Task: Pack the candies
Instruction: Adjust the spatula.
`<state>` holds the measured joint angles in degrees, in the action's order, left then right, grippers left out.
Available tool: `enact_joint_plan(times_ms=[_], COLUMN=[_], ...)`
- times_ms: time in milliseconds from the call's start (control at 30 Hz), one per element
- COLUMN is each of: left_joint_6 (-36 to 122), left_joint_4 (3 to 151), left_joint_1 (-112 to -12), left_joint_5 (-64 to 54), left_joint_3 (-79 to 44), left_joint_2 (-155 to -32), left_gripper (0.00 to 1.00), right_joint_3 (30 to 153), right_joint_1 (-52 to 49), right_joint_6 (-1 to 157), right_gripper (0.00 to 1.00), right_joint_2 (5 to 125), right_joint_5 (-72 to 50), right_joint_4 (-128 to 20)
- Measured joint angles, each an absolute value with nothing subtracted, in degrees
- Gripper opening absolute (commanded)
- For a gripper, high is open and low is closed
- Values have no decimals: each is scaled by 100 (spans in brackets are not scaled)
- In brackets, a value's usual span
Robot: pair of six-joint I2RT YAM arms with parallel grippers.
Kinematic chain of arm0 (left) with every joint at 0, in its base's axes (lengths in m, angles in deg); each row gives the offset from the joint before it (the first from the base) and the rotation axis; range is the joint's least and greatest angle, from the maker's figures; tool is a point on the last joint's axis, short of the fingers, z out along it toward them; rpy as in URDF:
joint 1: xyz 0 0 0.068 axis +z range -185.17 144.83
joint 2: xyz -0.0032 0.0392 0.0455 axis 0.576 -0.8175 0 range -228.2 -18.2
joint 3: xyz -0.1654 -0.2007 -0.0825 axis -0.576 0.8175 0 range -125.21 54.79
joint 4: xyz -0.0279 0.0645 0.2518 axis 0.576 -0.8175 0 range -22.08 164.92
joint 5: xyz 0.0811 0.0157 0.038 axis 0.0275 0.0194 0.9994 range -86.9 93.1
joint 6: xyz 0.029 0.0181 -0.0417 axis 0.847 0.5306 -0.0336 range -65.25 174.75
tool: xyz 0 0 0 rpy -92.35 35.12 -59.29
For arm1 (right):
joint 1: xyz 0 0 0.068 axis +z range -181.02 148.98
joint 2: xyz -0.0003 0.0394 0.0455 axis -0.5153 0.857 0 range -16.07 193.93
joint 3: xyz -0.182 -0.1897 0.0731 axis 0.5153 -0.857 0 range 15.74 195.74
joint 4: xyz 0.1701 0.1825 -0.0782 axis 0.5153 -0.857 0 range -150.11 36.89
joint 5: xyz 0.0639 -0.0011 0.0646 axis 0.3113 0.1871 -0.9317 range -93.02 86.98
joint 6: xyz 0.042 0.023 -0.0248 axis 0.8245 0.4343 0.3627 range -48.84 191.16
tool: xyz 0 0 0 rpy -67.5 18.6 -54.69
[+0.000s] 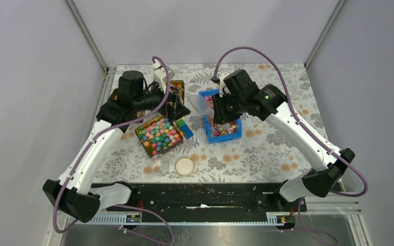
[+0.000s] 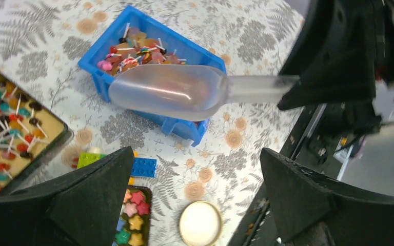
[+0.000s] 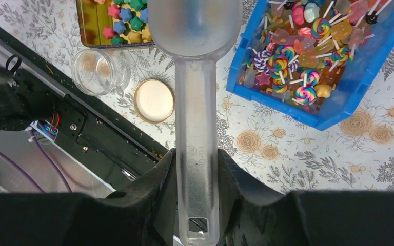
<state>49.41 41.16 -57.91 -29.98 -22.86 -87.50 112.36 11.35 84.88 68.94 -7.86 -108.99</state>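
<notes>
Candies [image 3: 308,56] in bin [image 3: 308,115], near right tool [image 3: 197,169] gripping scoop [image 3: 195,31].

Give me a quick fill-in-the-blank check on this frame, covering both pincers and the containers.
1. The right pincer is ____ on the handle of the scoop.
2. The candies lie in a ____ bin.
3. The left pincer is ____ and holds nothing.
4. The jar has its lid ____, lying beside it.

Missing words: shut; blue; open; off.
</notes>
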Motion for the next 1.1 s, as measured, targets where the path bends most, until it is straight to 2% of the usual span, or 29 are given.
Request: enact_joint_plan(times_ms=[300, 500, 567, 800, 933, 1100], left_joint_6=[7352, 8521, 8757, 9214, 9297, 9393], left_joint_4=[4568, 4389, 4273, 3923, 3989, 4059], left_joint_1=[-6449, -7059, -7135, -7192, -7192, -7192], left_joint_5=[-4049, -3947, -3822, -3216, -2921, -2784], left_joint_3=[-1620, -1646, -1683, -1727, -1641, -1486], left_joint_2=[-8588, -8715, -8860, -9225, -9109, -8951], left_gripper=[96, 71, 68, 73, 71, 52], right_joint_3=[11142, 11142, 11144, 11142, 11140, 11140], right_joint_1=[1135, 1135, 1135, 1135, 1135, 1135], right_joint_6=[8208, 8077, 8035, 7930, 7865, 7808], right_gripper=[0, 0, 0, 0, 0, 0], right_joint_2=[6894, 6894, 6894, 6894, 6894, 6894], right_joint_5=[-1306, -1599, -1667, -1758, -1758, -1769], right_joint_4=[-10899, -10897, -10897, -10899, -10901, -10901])
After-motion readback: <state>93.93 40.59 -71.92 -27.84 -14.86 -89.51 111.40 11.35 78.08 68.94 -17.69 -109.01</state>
